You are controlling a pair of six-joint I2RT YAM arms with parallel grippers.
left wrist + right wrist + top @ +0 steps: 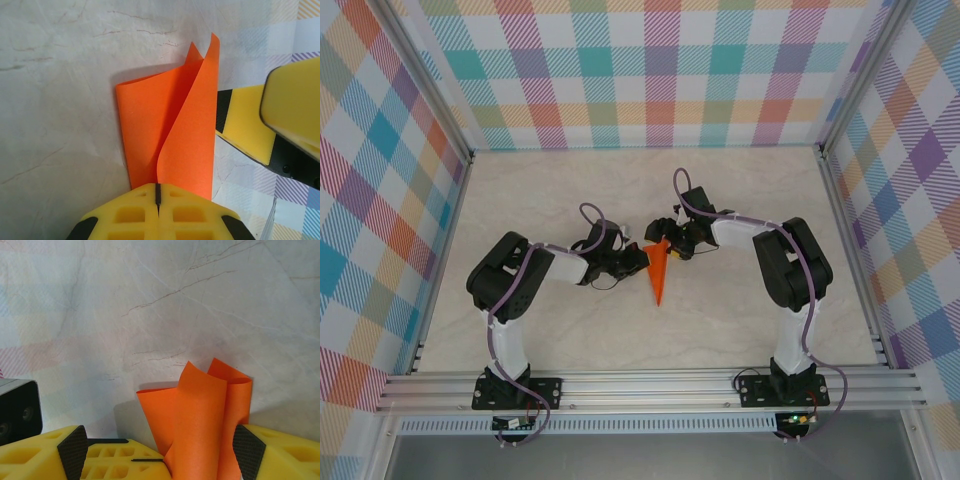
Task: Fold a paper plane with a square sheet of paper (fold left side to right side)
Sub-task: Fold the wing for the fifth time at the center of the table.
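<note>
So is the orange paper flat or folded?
Folded: the orange paper is a narrow pointed shape from above, with layers curling over each other up close.

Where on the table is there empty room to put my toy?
Far strip along the checkered back wall is bare, and so are the patches outside the left arm and right arm. The middle is crowded: left gripper and right gripper meet at the orange paper plane.

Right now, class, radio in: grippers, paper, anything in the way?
Left gripper shut on orange paper. Right gripper open, straddling it. No obstruction seen.
</note>
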